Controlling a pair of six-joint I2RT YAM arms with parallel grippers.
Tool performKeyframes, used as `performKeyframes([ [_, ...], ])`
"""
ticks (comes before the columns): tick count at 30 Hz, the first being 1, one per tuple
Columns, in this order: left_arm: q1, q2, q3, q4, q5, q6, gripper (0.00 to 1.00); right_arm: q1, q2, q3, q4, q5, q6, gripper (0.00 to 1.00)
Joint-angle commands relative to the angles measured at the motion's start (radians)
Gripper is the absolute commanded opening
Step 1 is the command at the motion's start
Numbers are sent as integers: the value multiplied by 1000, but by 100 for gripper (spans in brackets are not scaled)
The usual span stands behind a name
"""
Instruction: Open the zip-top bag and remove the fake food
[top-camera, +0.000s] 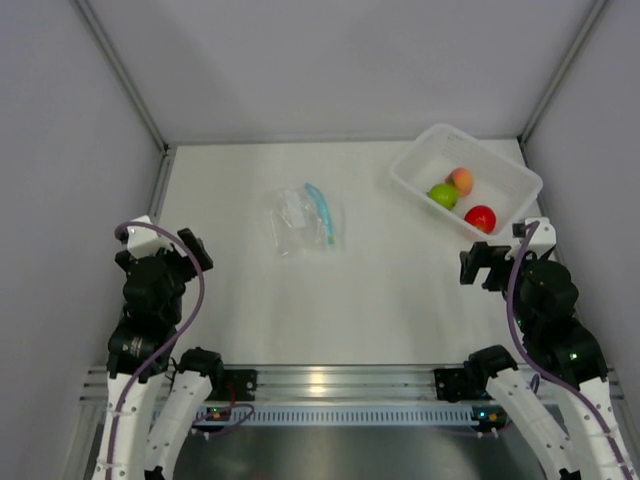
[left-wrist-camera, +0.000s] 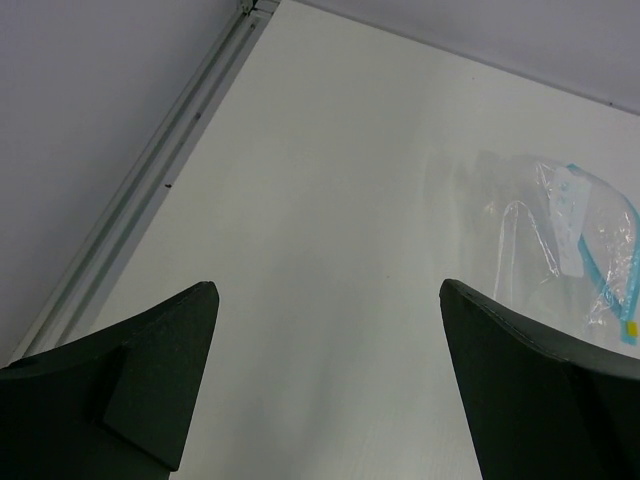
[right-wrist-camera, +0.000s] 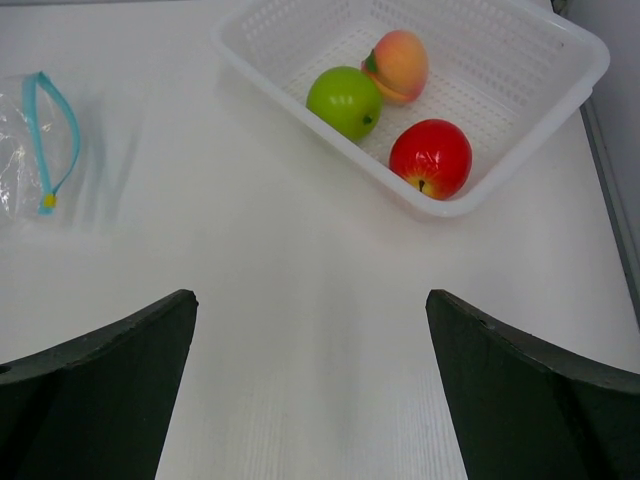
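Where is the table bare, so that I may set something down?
Bare: between the clear crinkly zip-top bag and the white perforated plastic basket, and the wide strip on the near side of both. Crowded: the basket, holding three round plastic fruits.

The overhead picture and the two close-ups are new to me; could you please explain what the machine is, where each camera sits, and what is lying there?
The machine is a pair of small robot arms bolted at the near edge of a white table. The overhead view looks down from above and behind them. Each of the other two views comes from a camera on one wrist, and the dark shapes at the bottom are that arm's own fingers. The left gripper and the right gripper are both open and hold nothing. A clear zip-top bag with a teal strip lies flat mid-table. At the far right, a white bin holds a red fruit, a green fruit and an orange-peach fruit.
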Motion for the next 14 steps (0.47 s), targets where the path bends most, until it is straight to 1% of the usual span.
performKeyframes([
  [1,48,2,-10,84,102,5,98,8,14,8,72,19,9,100],
  [5,49,-3,-19,85,103,0,98,8,6,-9,76,57,7,99],
  [14,49,-6,-30,85,94,-9,98,8,29,0,53,62,14,100],
])
